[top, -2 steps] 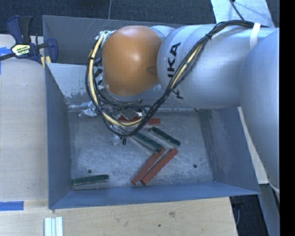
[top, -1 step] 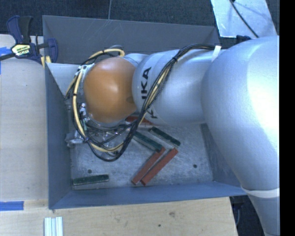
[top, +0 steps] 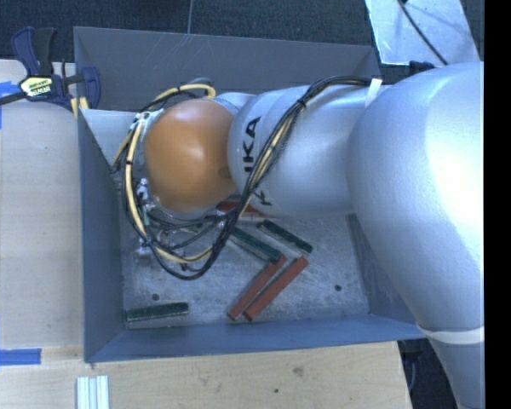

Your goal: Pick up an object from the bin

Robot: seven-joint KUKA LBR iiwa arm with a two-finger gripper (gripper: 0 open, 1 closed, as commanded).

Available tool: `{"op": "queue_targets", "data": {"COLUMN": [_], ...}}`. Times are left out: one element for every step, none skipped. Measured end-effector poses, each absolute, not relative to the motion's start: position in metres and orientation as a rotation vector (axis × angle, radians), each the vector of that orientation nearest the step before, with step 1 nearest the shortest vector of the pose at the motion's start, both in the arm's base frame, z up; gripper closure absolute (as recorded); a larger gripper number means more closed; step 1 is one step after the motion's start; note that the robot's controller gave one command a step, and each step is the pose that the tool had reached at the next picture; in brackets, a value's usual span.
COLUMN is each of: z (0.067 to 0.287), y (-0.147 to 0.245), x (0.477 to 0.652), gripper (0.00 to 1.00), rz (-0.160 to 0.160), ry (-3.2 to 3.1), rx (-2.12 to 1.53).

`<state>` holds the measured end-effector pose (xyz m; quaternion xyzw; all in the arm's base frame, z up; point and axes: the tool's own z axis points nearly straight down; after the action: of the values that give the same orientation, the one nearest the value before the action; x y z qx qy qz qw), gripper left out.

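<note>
Silver arm [top: 341, 152]: enters from the right.
Grey bin [top: 100, 254].
Orange wrist cover [top: 187, 156]: over bin's left half, hiding gripper [top: 157, 228]; grip state cannot be told.
Red-brown sticks [top: 268, 290], dark green bars [top: 268, 241]: mid-floor, just beside.
Dark bar [top: 157, 313]: front wall.

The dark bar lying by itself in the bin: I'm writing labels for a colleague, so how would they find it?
Start at the grey bin, bottom-left corner in the view. The dark bar lies flat along the bottom wall, below the arm's orange cover. Unlike the reddish-brown sticks to its right, it is blackish and alone.
</note>
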<state>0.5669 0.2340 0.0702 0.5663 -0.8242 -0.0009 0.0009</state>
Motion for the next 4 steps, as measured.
{"op": "queue_targets", "data": {"z": [0.0699,0.0702,0.0700,0.0702], "y": [0.2328,0.2337,0.2328,0.2335], "x": [0.5671,0.5668,0.5670,0.5668], "gripper": [0.00,1.00,0.00,1.00], "rz": [0.000,-0.003,0.000,-0.003], "ry": [-2.587,-2.587,-2.587,-2.587], "rx": [1.776,1.775,1.774,1.773]}}
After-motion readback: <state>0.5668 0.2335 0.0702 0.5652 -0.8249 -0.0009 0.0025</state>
